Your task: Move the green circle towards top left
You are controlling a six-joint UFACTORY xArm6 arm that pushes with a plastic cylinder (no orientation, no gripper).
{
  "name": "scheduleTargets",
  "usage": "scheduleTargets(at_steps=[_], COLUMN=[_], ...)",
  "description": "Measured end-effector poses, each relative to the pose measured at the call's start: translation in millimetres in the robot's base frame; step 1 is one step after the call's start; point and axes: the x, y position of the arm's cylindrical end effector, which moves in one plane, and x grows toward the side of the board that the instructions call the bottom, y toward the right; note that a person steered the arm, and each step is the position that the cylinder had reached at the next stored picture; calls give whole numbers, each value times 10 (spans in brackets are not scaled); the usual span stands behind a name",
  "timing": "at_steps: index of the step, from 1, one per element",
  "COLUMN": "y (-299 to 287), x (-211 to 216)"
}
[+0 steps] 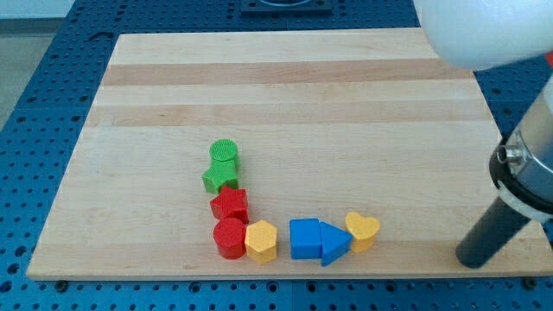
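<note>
The rod, which has no jaws to open or close, is resting its tip (474, 259) at four o'clock, far from the green circle (225, 154), which is touching the green star (219, 178), so a clumsy approach is risking dragging that star along.

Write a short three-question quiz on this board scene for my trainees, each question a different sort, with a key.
1. True or false: my tip touches the green circle.
2. Which block sits directly below the green circle in the view? A) yellow heart B) green star C) blue square
3. Fill in: the red circle touches the yellow ____ on its right.

Key: 1 false; the tip is far off at the view's lower right. 2 B. 3 hexagon.
</note>
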Motion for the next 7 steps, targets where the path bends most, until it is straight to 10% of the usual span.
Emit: scheduleTargets(at_steps=[3,7], y=[-806,-2227], x=[-1567,-1182])
